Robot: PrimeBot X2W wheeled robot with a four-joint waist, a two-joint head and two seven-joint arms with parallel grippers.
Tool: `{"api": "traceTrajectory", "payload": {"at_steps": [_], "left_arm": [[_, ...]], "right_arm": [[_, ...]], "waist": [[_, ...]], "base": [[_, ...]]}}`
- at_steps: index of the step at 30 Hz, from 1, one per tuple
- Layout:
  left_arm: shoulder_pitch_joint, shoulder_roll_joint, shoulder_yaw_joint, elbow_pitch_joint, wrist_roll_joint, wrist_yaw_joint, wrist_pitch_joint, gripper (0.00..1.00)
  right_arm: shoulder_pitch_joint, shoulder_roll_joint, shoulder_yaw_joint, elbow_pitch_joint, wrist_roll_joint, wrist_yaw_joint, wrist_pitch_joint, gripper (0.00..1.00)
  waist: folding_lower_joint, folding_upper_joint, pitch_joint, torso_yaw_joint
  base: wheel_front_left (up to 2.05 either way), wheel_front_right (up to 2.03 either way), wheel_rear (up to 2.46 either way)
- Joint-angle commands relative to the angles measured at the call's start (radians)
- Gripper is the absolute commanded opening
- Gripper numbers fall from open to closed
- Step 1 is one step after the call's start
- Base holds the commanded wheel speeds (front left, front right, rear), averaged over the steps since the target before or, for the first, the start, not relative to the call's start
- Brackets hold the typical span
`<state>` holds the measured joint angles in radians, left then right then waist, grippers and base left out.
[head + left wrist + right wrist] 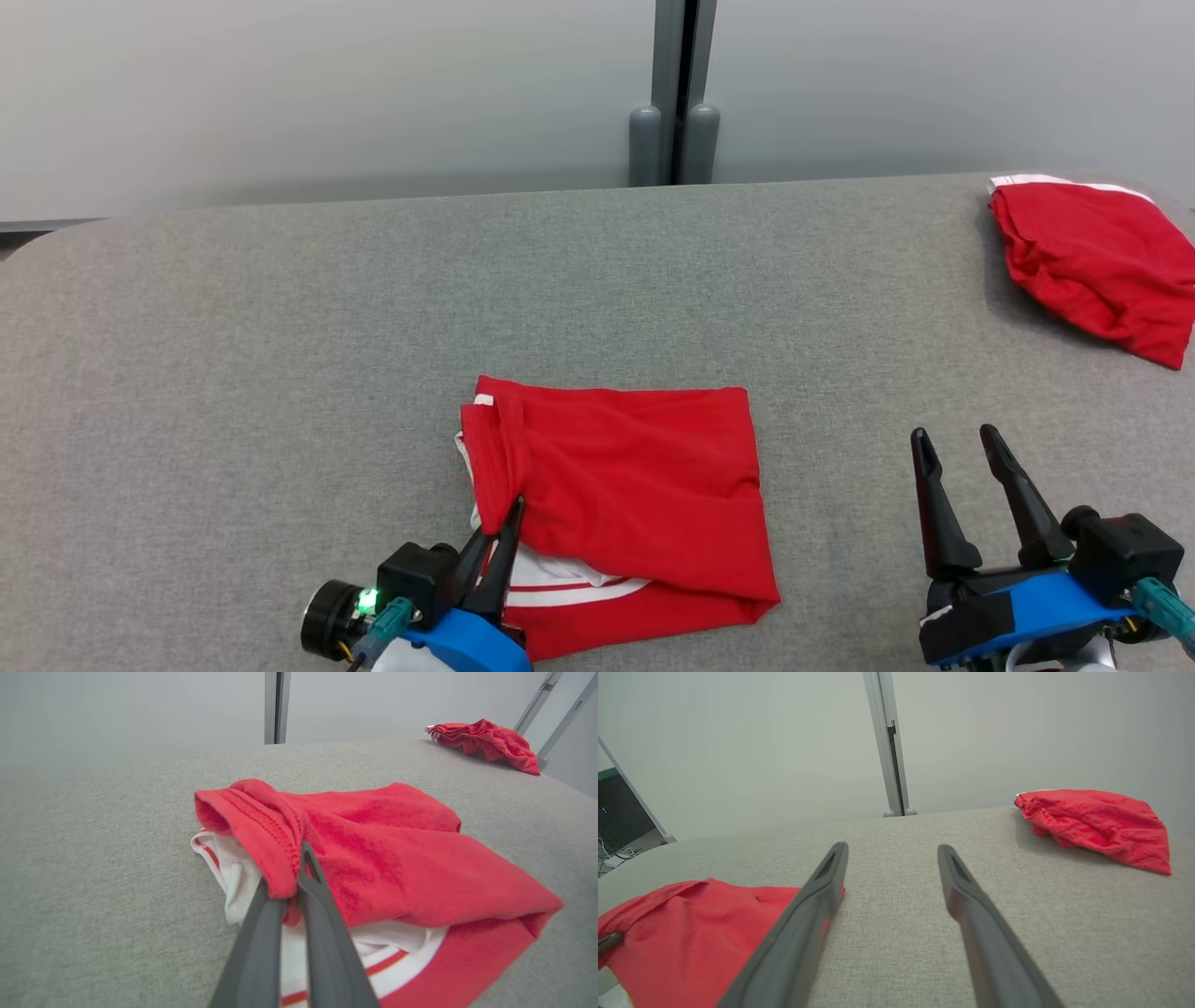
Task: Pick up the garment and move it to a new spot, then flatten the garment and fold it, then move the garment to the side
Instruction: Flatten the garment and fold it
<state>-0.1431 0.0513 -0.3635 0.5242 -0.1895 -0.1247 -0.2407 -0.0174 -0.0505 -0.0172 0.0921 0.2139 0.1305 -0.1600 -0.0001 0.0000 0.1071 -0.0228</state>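
Pinching a rolled fold of red hem, the left gripper [504, 523] is closed tight on the left edge of the garment [635, 476], its two dark fingers meeting with cloth squeezed between them. The garment lies folded into a rough rectangle near the front middle of the grey padded table [280, 373], with a white, red-striped layer peeking out beneath the top red panel.

The grip seems to catch the upper layer alone. If the arm lifts or drags from here, that layer could peel away and the fold could open, leaving the white part behind. The bite is also close to the hem's edge, so a quick pull might slip it free.

The right gripper [954, 434] hovers with its fingers spread wide over bare table, well apart to the right, giving no support on that side. A second red garment [1102, 261] sits crumpled at the far right corner; moving the folded one that way risks mixing the two.
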Motion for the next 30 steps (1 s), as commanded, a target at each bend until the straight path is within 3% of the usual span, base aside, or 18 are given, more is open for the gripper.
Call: {"api": "traceTrajectory", "payload": {"at_steps": [1,9,13,14,15,30], "left_arm": [[0.008,0.0,-0.007,-0.029,-0.017,-0.007,0.006,0.0],[0.111,0.039,-0.01,-0.197,-0.073,0.0,0.097,0.0],[0.148,0.057,-0.009,-0.218,-0.08,0.015,0.134,0.0],[0.153,0.063,-0.015,-0.212,-0.069,0.018,0.144,0.26],[0.152,0.066,-0.016,-0.212,-0.065,0.022,0.141,1.0],[0.11,0.084,0.093,-0.276,-0.092,0.093,-0.009,1.0]], "right_arm": [[-0.008,0.0,-0.004,0.003,-0.003,0.001,-0.008,1.0],[-0.001,0.0,-0.033,0.015,-0.004,0.001,-0.01,1.0],[-0.002,0.0,-0.038,0.027,0.0,0.001,-0.01,1.0],[-0.004,0.0,-0.036,0.031,0.0,0.001,-0.009,1.0],[-0.006,0.0,-0.035,0.033,0.0,0.001,-0.008,1.0],[-0.022,0.0,-0.042,0.042,-0.009,0.0,-0.019,1.0]], "waist": [[0.0001,0.0,-0.003,0.005],[0.0001,0.0,-0.006,0.021],[0.0001,0.0,-0.003,0.025],[0.0001,0.0,-0.003,0.026],[0.0001,0.0,-0.002,0.026],[0.0001,0.0,-0.026,0.019]], "base": [[0.0,0.0,0.0],[0.0,0.0,0.0],[0.0,0.0,0.0],[0.0,0.0,0.0],[0.0,0.0,0.0],[0.0,0.0,0.0]]}}
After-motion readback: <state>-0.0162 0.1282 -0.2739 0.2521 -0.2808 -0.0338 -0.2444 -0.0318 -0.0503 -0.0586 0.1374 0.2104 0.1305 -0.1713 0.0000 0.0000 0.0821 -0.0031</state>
